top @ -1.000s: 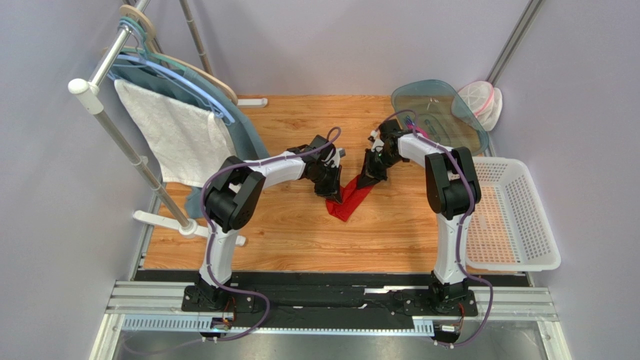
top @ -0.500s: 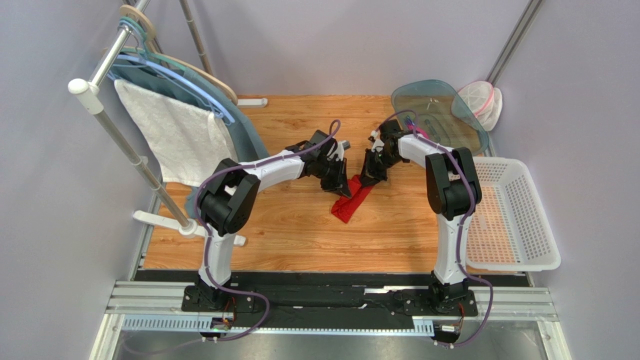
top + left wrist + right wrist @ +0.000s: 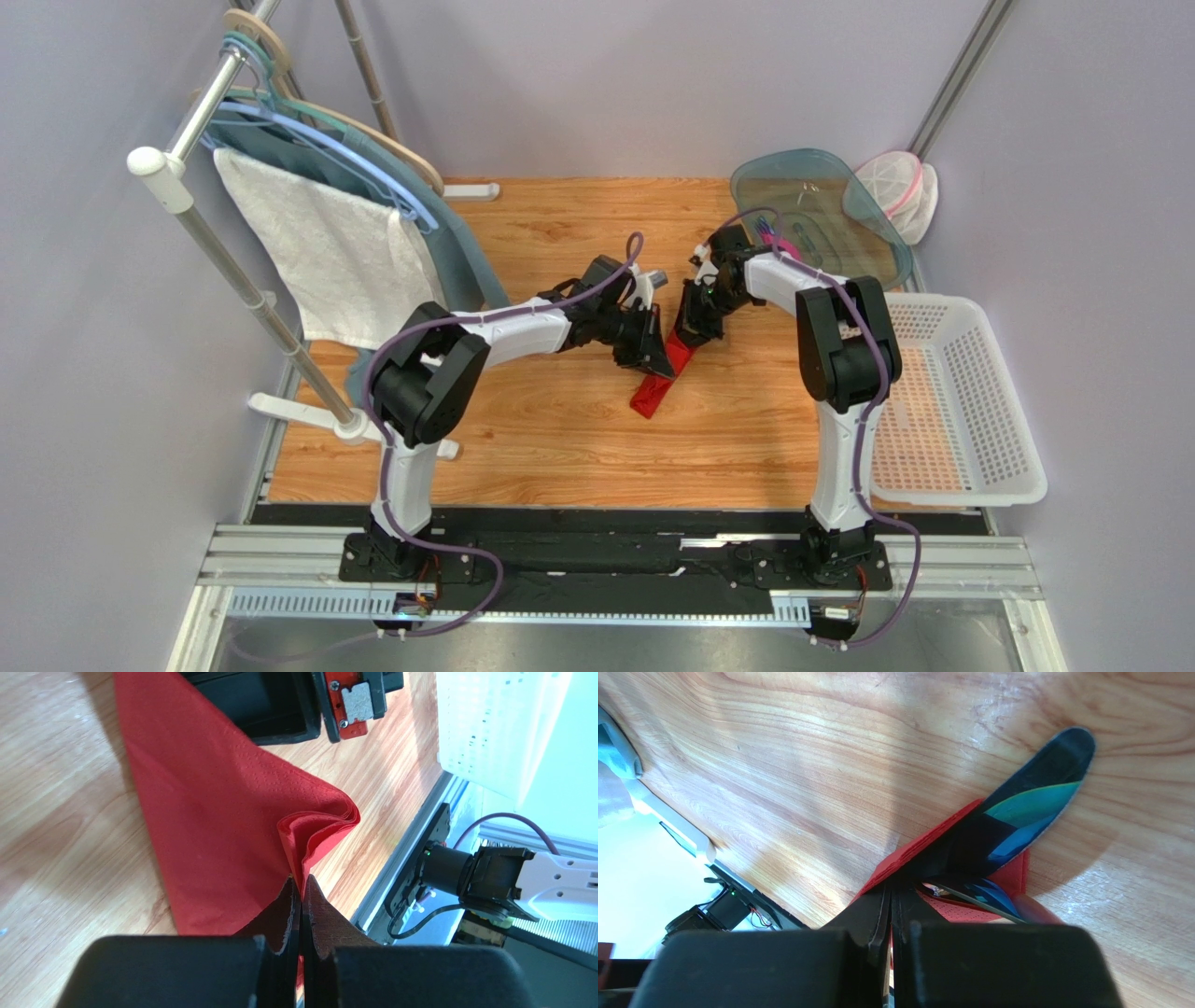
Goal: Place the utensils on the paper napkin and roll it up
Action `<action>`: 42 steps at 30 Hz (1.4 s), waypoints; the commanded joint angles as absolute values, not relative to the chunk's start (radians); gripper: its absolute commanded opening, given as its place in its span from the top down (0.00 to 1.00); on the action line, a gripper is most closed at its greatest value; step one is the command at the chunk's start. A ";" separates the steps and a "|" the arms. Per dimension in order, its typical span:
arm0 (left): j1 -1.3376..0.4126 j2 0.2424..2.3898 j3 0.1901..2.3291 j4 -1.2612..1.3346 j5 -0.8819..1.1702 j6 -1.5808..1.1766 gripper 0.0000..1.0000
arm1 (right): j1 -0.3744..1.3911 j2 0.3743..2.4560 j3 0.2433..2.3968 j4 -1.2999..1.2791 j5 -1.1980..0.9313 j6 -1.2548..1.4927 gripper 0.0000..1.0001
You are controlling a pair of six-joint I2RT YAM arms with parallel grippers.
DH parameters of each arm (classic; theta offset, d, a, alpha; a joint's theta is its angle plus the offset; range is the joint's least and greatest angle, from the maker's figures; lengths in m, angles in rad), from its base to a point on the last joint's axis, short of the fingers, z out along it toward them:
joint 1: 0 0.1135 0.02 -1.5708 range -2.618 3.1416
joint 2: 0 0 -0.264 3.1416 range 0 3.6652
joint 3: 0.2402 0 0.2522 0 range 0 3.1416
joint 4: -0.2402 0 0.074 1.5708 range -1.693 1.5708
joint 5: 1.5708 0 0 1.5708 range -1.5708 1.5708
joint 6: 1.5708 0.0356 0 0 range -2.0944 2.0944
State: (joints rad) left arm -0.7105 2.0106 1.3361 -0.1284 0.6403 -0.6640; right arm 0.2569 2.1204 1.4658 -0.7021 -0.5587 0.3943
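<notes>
The red paper napkin [image 3: 654, 389] lies folded into a narrow strip in the middle of the wooden table. My left gripper [image 3: 650, 350] is at its upper left and is shut on a raised fold of the napkin [image 3: 210, 812], as the left wrist view shows at the jaws [image 3: 302, 882]. My right gripper [image 3: 687, 333] is just across the strip, shut on the napkin's edge [image 3: 927, 847]. A shiny utensil [image 3: 1036, 787] sticks out from under the red paper beyond the right gripper [image 3: 891, 889]. The rest of the utensils are hidden inside the fold.
A white plastic basket [image 3: 982, 420] stands at the right table edge. A clear teal lid [image 3: 821, 210] and a mesh pouch [image 3: 898, 189] lie at the back right. A rack with a white towel [image 3: 337, 259] and hangers fills the left side.
My left gripper has moved right toward the right gripper, drawing the napkin's edge over. The red shape is now narrower. The right gripper has hardly moved.
</notes>
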 commanded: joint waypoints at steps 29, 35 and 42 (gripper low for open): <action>-0.721 2.145 1.316 -0.169 0.574 -0.630 1.00 | 0.213 2.069 1.488 -0.790 -0.552 0.281 0.92; -0.724 2.122 1.333 -0.166 0.587 -0.600 1.00 | 0.215 2.105 1.470 -0.761 -0.515 0.287 0.95; -0.741 2.031 1.324 -0.101 0.617 -0.603 1.00 | 0.215 2.125 1.436 -0.736 -0.453 0.301 0.99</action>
